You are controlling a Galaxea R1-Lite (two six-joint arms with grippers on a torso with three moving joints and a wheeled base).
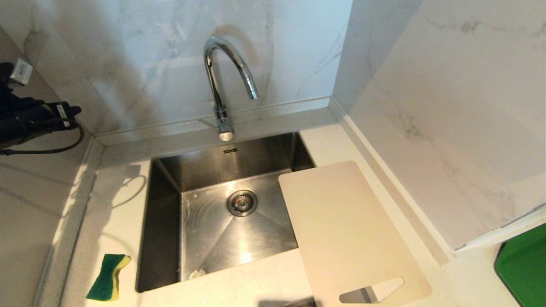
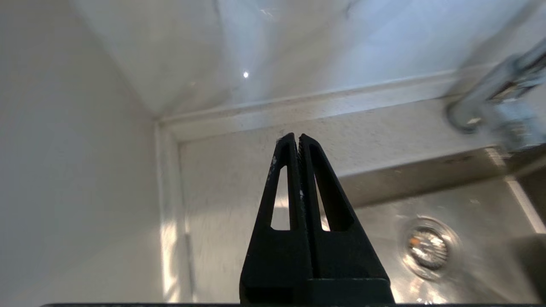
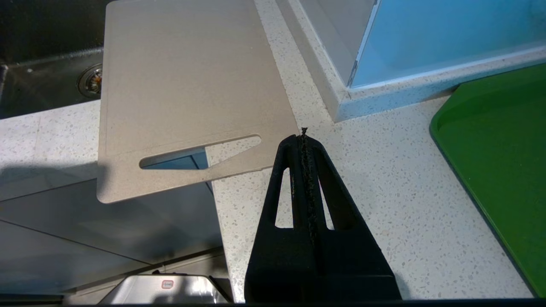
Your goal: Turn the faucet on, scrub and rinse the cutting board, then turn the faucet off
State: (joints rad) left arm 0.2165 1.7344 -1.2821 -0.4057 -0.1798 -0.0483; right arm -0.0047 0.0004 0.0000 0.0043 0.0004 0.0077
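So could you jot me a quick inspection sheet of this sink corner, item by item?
Surface: pale speckled counter around a steel sink, which looks dry.
Job's things: faucet behind the sink, no water running; cutting board right of the sink, one corner over the basin, handle end past the counter's front edge.
Clutter: green and yellow sponge left of the sink; green tray far right.
Grippers: left gripper raised over the counter's back left corner, fingers shut, empty; right gripper over the counter near the board's handle end, shut, empty.
Cables: black cable on the left arm.
Surroundings: marble-look walls.
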